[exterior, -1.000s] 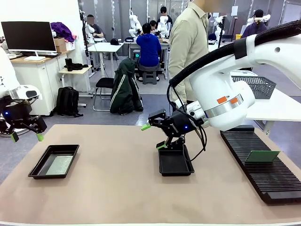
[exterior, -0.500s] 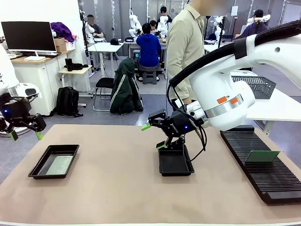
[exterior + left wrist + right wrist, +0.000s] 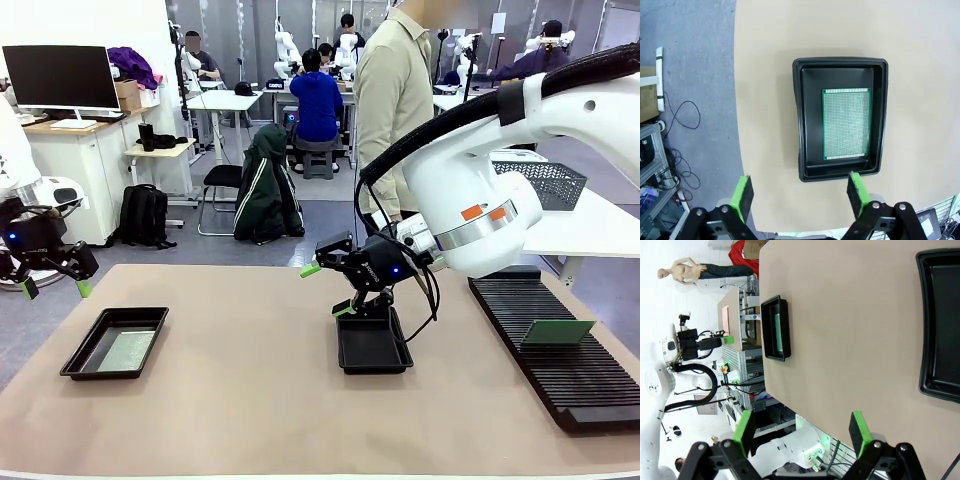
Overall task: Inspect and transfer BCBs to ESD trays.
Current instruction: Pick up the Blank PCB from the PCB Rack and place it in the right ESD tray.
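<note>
BCB (image 3: 846, 123) in left ESD tray (image 3: 810, 125)

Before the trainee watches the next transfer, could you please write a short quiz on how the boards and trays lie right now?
1. True or false: a board lies flat inside the left tray.
2. The middle tray, by the right gripper, holds: A) one board, B) nothing, C) two boards.
3. Where is the second board?
Key: 1 true; 2 B; 3 on the slotted rack, at the robot's right.
</note>
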Robot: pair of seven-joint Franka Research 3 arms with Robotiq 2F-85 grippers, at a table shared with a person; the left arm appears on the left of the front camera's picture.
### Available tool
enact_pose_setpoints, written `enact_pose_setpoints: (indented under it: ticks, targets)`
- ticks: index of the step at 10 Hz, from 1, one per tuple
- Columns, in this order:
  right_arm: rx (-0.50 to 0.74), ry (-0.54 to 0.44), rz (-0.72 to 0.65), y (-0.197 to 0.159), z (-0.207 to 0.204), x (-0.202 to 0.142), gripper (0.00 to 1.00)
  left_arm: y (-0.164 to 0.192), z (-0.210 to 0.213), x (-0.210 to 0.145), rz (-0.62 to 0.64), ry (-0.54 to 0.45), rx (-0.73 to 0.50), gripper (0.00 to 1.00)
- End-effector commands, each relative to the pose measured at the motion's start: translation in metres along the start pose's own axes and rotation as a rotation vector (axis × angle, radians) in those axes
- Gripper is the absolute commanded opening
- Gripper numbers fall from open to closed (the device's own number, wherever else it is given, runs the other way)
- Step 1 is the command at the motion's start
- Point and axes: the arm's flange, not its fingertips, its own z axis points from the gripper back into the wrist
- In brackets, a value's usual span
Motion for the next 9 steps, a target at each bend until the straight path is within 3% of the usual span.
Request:
enact_pose_setpoints:
  ticks: [1, 6, 9]
  targets:
    - [0.005, -0.008, -0.011, 0.0, -0.003, 0.0, 1.0, 0.0, -0.002, -0.001, 0.0, -0.009, 0.002, 1.0]
    - [0.0, 0.0, 0.0, 0.0, 0.0, 0.0, 1.0, 0.0, -0.002, -0.001, 0.0, -0.009, 0.002, 1.0]
    - [-0.027, -0.013, 0.068, 0.001, 0.039, -0.016, 1.0, 0.0, -0.002, -0.001, 0.0, -0.009, 0.002, 1.0]
